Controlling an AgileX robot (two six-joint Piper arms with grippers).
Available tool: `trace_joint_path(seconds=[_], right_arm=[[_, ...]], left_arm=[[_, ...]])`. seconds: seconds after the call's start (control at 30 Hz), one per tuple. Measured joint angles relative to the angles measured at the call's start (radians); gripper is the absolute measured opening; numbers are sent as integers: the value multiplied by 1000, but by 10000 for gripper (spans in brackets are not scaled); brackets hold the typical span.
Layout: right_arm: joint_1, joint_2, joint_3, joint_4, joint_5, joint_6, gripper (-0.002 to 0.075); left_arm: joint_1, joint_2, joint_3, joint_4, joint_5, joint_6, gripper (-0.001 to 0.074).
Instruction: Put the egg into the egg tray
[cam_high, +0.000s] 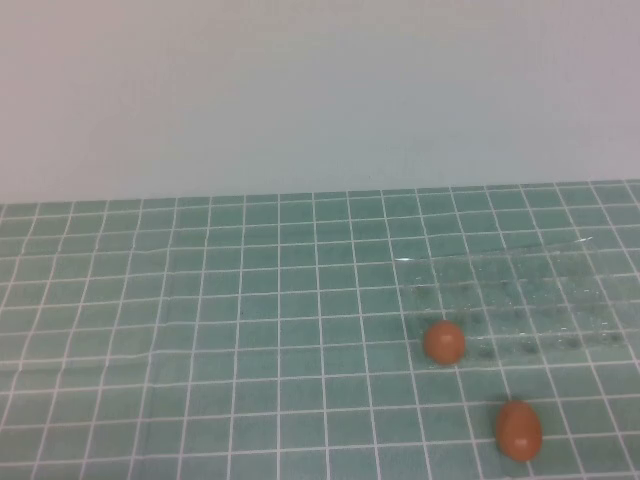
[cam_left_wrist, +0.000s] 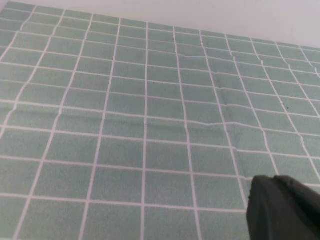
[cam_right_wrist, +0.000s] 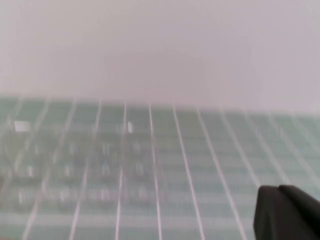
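The egg (cam_high: 518, 430) is seen in the high view lying on the green checked tablecloth (cam_high: 200, 330), near the front edge of the table on the robot's right side. It is oval and deep orange-brown, and its long axis is stood roughly front to back with a slight lean, the narrower end being turned away from the robot. It is set apart from the clear egg tray (cam_high: 520, 300), which is laid farther back on the right and is made out mostly by the glints of its dimpled cups. A rounder, paler brown egg (cam_high: 444, 342) is placed at the near left corner of the tray; whether it sits in a cup or just against the rim cannot be told.

No arm is shown in the high view. The left gripper (cam_left_wrist: 282, 207) is seen only as a dark piece at the edge of the left wrist view, above bare cloth, and the right gripper (cam_right_wrist: 287, 212) likewise in the right wrist view, with the tray's glinting cups (cam_right_wrist: 75, 165) ahead of it. The fingers of both are closed. The egg is caught only as a sliver at the bottom left corner of the right wrist view, so it lies well away from both sets of fingers.

No brand, label or writing is to be read anywhere.
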Motion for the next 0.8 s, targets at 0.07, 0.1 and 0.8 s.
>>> trace_joint_path(seconds=[0.07, 0.1, 0.8], right_arm=[[0, 0, 0, 3, -76, 0, -1], [0, 0, 0, 5, -117, 5, -1], [2, 226, -401, 80, 116, 61, -1]], left_arm=[[0, 0, 0, 0, 0, 0, -1], [0, 0, 0, 0, 0, 0, -1], [0, 0, 0, 0, 0, 0, -1]])
